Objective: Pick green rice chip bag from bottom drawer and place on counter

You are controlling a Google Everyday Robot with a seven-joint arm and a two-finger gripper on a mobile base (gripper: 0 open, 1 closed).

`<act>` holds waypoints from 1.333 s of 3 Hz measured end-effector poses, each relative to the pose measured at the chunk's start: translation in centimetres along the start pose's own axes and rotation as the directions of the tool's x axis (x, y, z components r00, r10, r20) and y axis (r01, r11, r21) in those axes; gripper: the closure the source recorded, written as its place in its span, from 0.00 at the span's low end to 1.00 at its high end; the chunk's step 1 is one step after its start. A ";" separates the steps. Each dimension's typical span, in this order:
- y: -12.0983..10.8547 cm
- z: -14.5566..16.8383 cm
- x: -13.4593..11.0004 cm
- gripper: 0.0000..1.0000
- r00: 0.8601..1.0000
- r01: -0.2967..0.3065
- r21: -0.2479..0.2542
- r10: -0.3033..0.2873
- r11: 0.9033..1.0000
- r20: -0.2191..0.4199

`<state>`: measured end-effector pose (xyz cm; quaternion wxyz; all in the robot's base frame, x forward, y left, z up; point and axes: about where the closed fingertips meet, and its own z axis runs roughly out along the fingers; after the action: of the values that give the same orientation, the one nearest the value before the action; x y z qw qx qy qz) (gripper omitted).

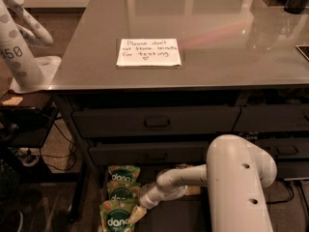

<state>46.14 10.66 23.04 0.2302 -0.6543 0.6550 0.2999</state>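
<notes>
Reaches gripper (136, 214) down into drawer (176, 220), against nearest bag (116, 221) of three; cannot tell whether clamped or spread.

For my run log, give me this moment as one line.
stage: pick | claw: low in open bottom drawer, at nearest green rice chip bag | bag: lying in drawer | counter: paper note

floor: brown carpet (60, 25), 10 o'clock
side table (26, 111): dark, low, 9 o'clock
cables (59, 132): black, 8 o'clock
drawer fronts (157, 122): dark, handled, centre
</notes>
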 end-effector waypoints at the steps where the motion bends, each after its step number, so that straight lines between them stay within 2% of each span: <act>1: 0.0 0.3 -0.1 0.43 0.998 -0.039 -0.026 0.040 0.999 0.040; 2: 2.2 -1.0 -2.1 0.66 0.990 -0.038 -0.072 0.047 0.997 0.131; 3: 4.2 -3.6 -4.1 0.89 0.980 -0.027 -0.077 0.042 0.997 0.194; 4: 5.9 -6.6 -5.7 1.00 0.977 0.006 -0.054 0.006 0.999 0.213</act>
<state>41.06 9.94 32.21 0.2810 -0.6244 0.6182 0.3860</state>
